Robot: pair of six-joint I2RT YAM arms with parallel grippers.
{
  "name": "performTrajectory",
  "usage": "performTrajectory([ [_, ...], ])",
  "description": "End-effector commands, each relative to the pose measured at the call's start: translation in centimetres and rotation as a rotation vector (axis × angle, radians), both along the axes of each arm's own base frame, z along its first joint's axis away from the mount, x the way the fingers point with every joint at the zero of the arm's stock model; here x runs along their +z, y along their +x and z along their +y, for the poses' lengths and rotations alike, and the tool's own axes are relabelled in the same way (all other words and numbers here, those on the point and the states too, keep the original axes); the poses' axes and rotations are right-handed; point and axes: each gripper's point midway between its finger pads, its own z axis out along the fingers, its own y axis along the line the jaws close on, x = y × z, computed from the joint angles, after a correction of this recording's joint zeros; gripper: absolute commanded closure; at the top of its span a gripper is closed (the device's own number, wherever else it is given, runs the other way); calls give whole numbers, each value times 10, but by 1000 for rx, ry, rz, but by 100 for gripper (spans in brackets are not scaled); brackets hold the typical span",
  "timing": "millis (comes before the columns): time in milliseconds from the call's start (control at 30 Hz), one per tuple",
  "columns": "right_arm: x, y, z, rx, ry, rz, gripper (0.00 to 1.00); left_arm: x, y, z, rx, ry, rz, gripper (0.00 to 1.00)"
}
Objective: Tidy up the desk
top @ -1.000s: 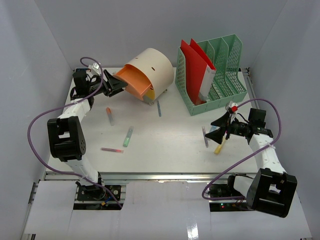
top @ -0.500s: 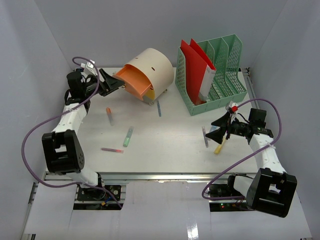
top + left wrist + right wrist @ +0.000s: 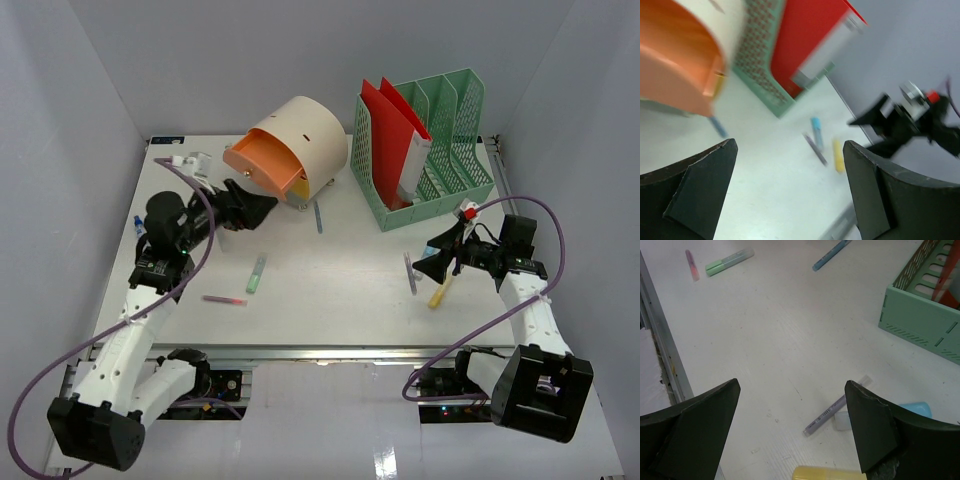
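Below, white desk (image 3: 330,290) inside grey walls (image 3: 80,100); left end effector (image 3: 790,145), right end effector (image 3: 791,384) open, empty.

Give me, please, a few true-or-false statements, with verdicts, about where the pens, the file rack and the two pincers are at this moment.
1. The red folders stand in the green file rack. True.
2. The right pincer is shut on the yellow highlighter. False: it is open and holds nothing, and the highlighter lies on the desk.
3. The green highlighter lies flat on the desk, outside any container. True.
4. The left pincer grips the orange-and-cream holder. False: it is open and apart from the holder.
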Motion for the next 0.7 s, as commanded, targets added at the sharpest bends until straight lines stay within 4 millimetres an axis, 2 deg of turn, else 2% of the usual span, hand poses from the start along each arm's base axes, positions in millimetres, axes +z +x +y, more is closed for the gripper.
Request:
performTrajectory([
  [0, 3, 7, -6, -50, -11, -13, 8, -39, -25, -67, -46, 106, 146, 2],
  [67, 1, 10, -10, -81, -27, -9, 8, -60, -33, -97, -33, 185, 173, 2],
  [133, 1, 14, -14, -114, -39, -9, 9, -79, -40, -118, 7, 256, 192, 2],
  [233, 0, 22, -23, -192, -52, -5, 9, -114, -37, -135, 90, 355, 235, 2],
  [300, -3, 27, -31, -249, -69, 0, 9, -145, -22, -142, 166, 423, 283, 4],
  [367, 0, 28, -32, -255, -69, -12, 9, -160, -3, -141, 262, 471, 272, 5],
  [467, 2, 27, -31, -253, -63, -25, 9, -169, 26, -147, 356, 501, 225, 8],
  [533, 3, 27, -31, -254, -62, -29, 9, -172, 42, -154, 377, 489, 215, 17],
  [567, 4, 27, -31, -254, -61, -30, 9, -182, 49, -157, 387, 493, 225, 23],
  [600, 5, 27, -30, -251, -58, -32, 9, -179, 57, -158, 395, 475, 228, 25],
  [667, 6, 26, -29, -247, -55, -34, 10, -187, 72, -161, 404, 470, 242, 26],
])
